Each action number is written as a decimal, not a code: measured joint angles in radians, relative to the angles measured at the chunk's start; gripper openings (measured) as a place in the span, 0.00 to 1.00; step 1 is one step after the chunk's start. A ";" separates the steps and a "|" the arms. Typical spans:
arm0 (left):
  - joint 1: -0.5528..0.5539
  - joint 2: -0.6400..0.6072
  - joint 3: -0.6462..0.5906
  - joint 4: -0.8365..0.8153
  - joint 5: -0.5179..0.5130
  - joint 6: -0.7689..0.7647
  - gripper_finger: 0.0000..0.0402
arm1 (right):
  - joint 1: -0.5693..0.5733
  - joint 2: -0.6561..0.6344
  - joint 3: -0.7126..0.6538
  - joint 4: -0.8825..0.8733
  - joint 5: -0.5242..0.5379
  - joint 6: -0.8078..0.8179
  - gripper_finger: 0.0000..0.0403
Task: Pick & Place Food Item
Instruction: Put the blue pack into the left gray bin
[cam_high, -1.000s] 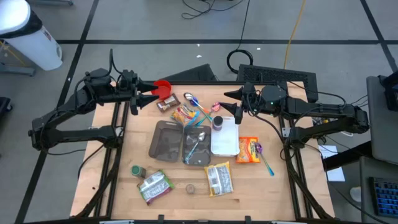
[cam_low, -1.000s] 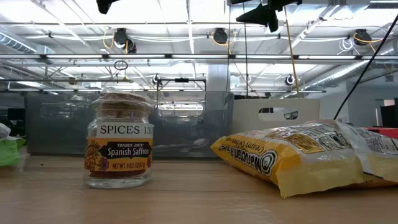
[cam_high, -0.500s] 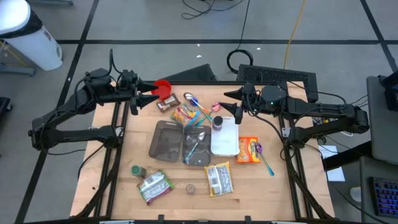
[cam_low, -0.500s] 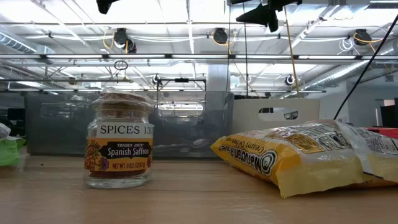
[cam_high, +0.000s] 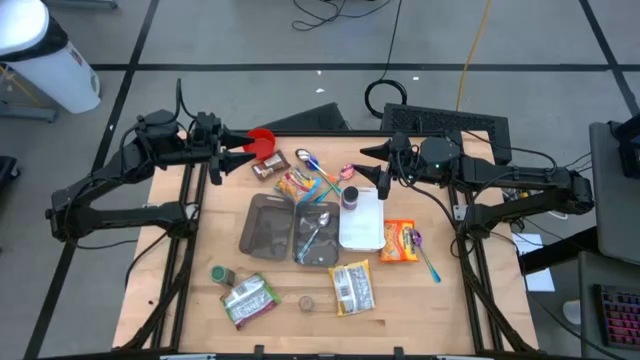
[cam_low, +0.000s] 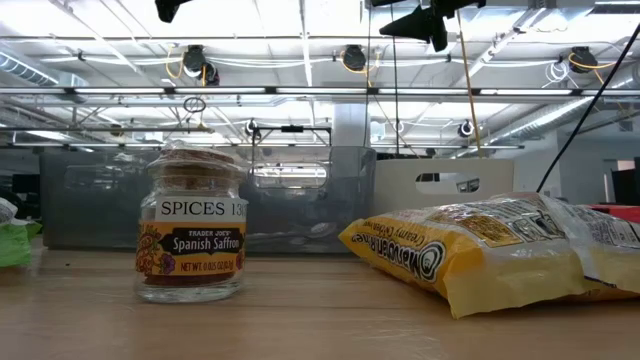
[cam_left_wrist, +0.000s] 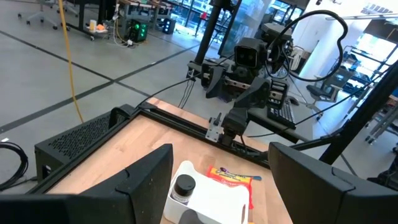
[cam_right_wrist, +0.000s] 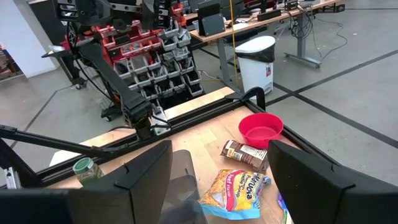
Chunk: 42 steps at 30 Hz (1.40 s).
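Food items lie flat across the wooden table (cam_high: 190, 260): a brown packet (cam_high: 270, 167), a colourful snack bag (cam_high: 297, 184), an orange packet (cam_high: 399, 241), a yellow packet (cam_high: 351, 287) and a green packet (cam_high: 248, 300). A small saffron jar (cam_low: 190, 240) stands upright near the front edge. My left gripper (cam_high: 245, 150) hangs open and level, high over the far left corner beside a red bowl (cam_high: 262, 142). My right gripper (cam_high: 365, 152) hangs open and level, high over the far right part. Nothing is between either pair of fingers (cam_left_wrist: 149, 180) (cam_right_wrist: 146, 174).
Two grey trays (cam_high: 267, 226) (cam_high: 315, 235) sit mid-table; the right one has a utensil in it. A white container (cam_high: 362, 220), a black-lidded jar (cam_high: 351, 197), a green-lidded jar (cam_high: 221, 274) and loose spoons (cam_high: 310, 158) (cam_high: 430, 262) surround them. Bare wood shows along the left edge.
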 joint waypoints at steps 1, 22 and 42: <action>0.000 0.000 0.000 0.000 0.000 0.000 0.68 | 0.000 0.000 0.000 0.000 0.000 0.000 0.64; 0.000 0.001 -0.001 0.148 -0.083 -0.102 0.68 | 0.000 0.012 0.000 0.186 0.001 0.070 0.64; 0.000 0.015 -0.001 0.389 -0.098 -0.119 0.68 | -0.002 0.015 0.000 0.307 0.083 0.045 0.64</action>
